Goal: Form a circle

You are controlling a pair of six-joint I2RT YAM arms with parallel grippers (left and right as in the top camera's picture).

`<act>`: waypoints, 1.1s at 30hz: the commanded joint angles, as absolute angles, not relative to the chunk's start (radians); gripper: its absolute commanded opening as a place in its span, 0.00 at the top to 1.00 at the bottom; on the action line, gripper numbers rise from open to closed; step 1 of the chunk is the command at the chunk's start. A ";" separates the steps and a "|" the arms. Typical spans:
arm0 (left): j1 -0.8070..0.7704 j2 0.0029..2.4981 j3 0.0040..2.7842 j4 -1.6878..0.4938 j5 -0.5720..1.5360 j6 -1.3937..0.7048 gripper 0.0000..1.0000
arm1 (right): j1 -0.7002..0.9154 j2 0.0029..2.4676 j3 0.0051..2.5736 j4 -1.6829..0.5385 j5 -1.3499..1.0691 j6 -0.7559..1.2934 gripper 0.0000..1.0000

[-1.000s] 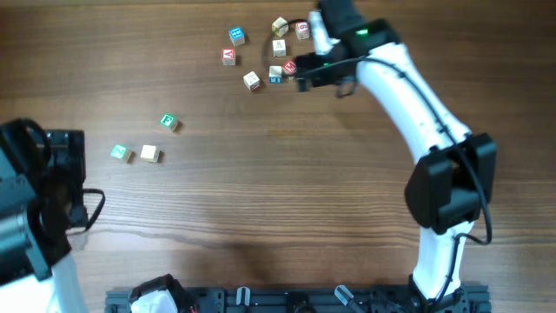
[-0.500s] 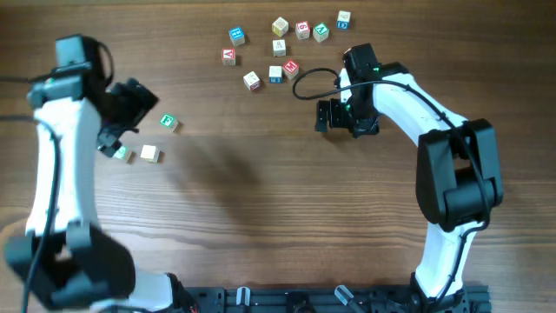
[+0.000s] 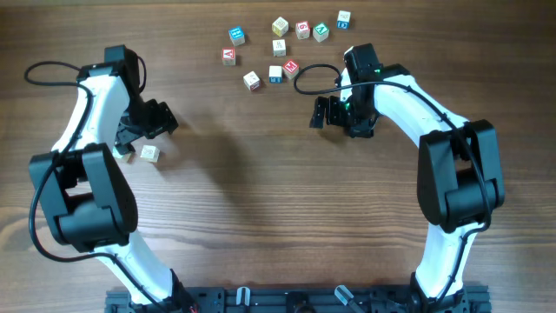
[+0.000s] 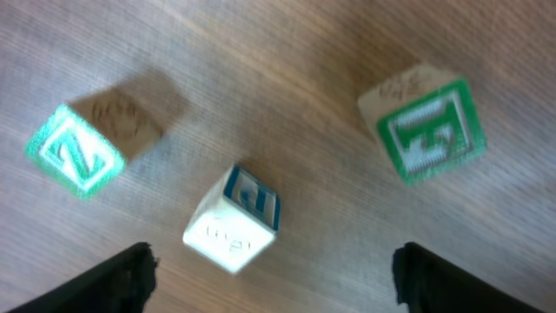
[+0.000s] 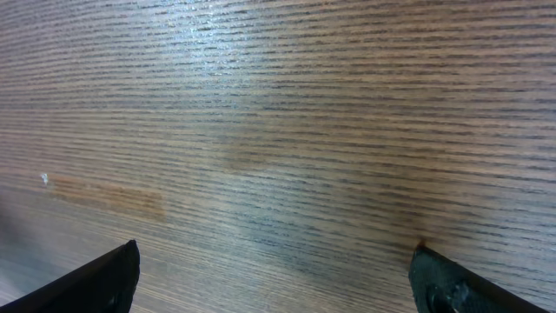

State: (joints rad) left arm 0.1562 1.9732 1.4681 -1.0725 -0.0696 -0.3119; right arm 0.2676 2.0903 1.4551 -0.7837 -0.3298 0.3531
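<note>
My left gripper [image 4: 276, 283] is hanging with its jaws wide apart and nothing between them. The blue cube [image 4: 234, 217] is lying just ahead of the gap, nearer one finger than the other and turned cornerwise to me. If I am closing from here, I judge one pad could be meeting a corner first, spinning the cube or squirting it out sideways.

The two green cubes, one [image 4: 78, 143] to one side of the blue cube and one [image 4: 426, 126] to the other, are making up the rest of the cluster [image 3: 149, 153], the only start of a circle. Both are lying near enough that a lowering finger could be nudging them off their arc.

Well away from the blue cube, the scatter [image 3: 275, 73] is waiting. My right gripper [image 3: 334, 113] is hovering beside it over bare table [image 3: 261, 191], jaws spread and empty; a careless reach there could be knocking several cubes at once.
</note>
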 commanded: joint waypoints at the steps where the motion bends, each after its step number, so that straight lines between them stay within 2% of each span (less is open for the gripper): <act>1: 0.152 1.992 1.387 -1.007 -0.095 -0.291 0.14 | 0.278 2.122 1.416 -0.775 -0.352 0.370 0.00; 5: 0.152 1.992 1.312 -0.918 -0.094 -0.291 0.21 | 0.278 2.123 1.416 -0.767 -0.352 0.370 0.00; 10: 0.152 1.992 1.312 -0.904 -0.095 -0.291 0.41 | 0.278 2.122 1.416 -0.759 -0.352 0.386 0.00; 13: 0.152 1.992 1.312 -0.901 -0.095 -0.292 0.59 | 0.278 2.123 1.416 -0.757 -0.348 0.396 0.00; 18: 0.153 1.992 1.312 -0.902 -0.095 -0.292 0.77 | 0.278 2.123 1.416 -0.755 -0.348 0.396 0.00; 33: 0.155 1.991 1.313 -0.946 -0.178 -0.302 0.88 | 0.278 2.123 1.416 -0.751 -0.348 0.396 0.00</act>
